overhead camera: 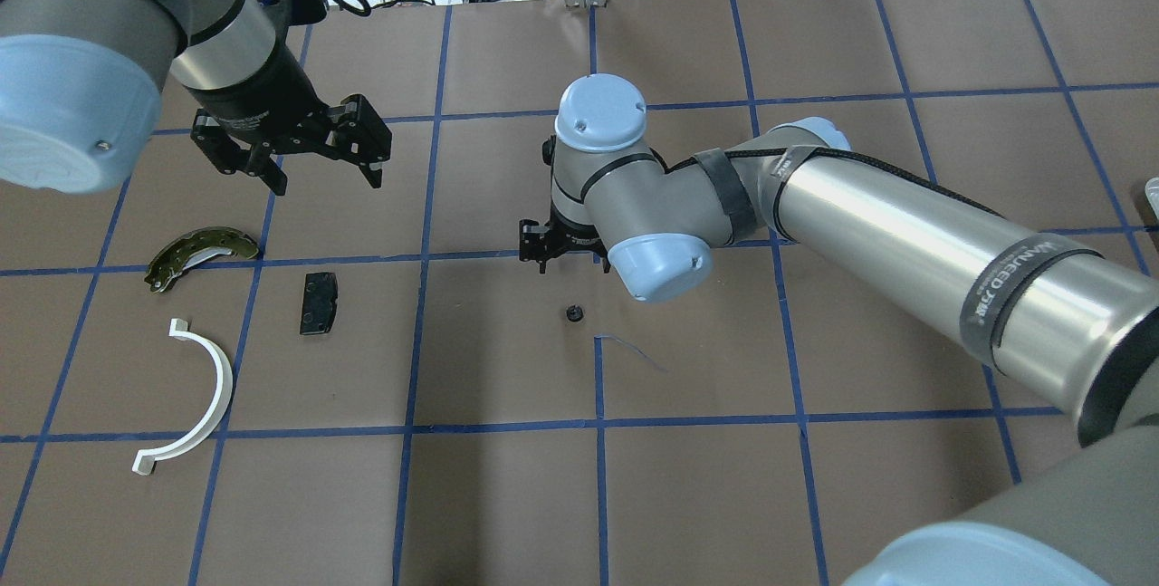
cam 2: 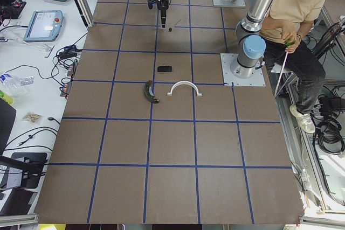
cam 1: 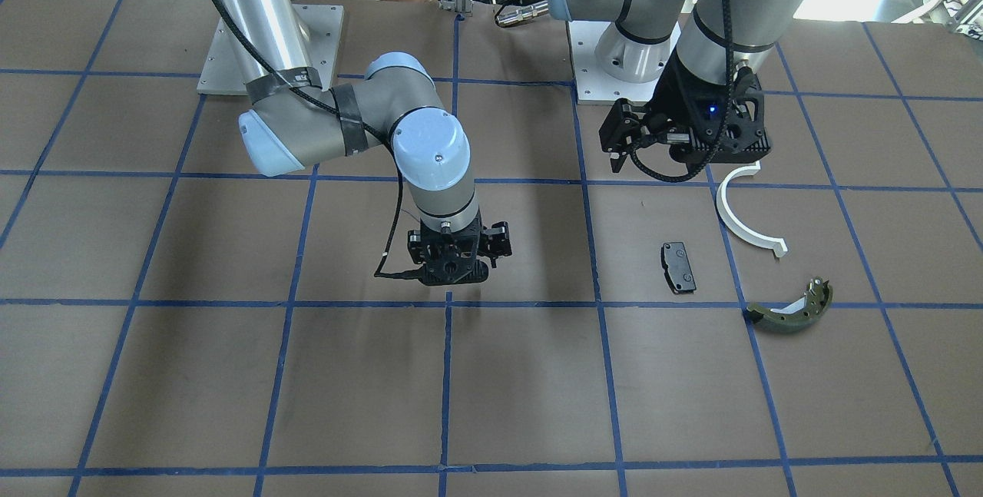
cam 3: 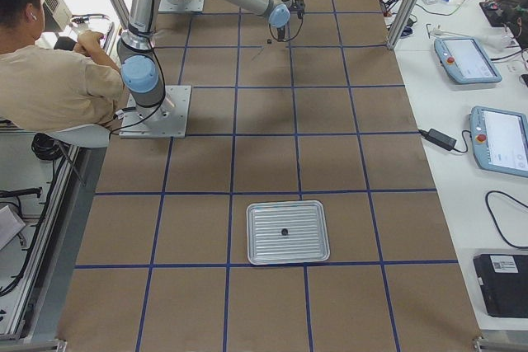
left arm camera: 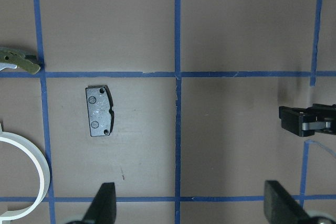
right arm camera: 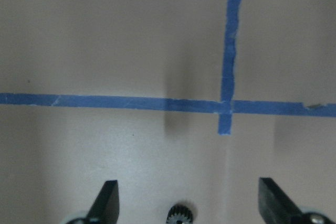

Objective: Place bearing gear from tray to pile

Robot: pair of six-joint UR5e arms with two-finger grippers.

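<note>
Overhead exterior view: the bearing gear [overhead camera: 571, 312] lies on the table, well to the right of the brake pad [overhead camera: 318, 302]. It sits just beside the right gripper [right arm camera: 187, 195], whose jaws stand apart and empty. The gear appears to be out of the tray [cam 3: 264, 245] but has not yet joined the pile. The left gripper [overhead camera: 326, 171], jaws apart, hovers near the pad. Brown paper [overhead camera: 688, 495] gridded with blue tape covers the table, and an operator [cam 2: 294, 9] sits behind the robot.

The bearing gear [overhead camera: 571, 312], small, black and toothed, lies loose on the table, apart from the pile. The pile's black brake pad [overhead camera: 318, 302], white half-ring [overhead camera: 221, 378] and olive brake shoe [overhead camera: 208, 242] lie flat, not touching. The tray [cam 3: 257, 241], silver and ribbed, holds one small dark piece [cam 3: 284, 232].
</note>
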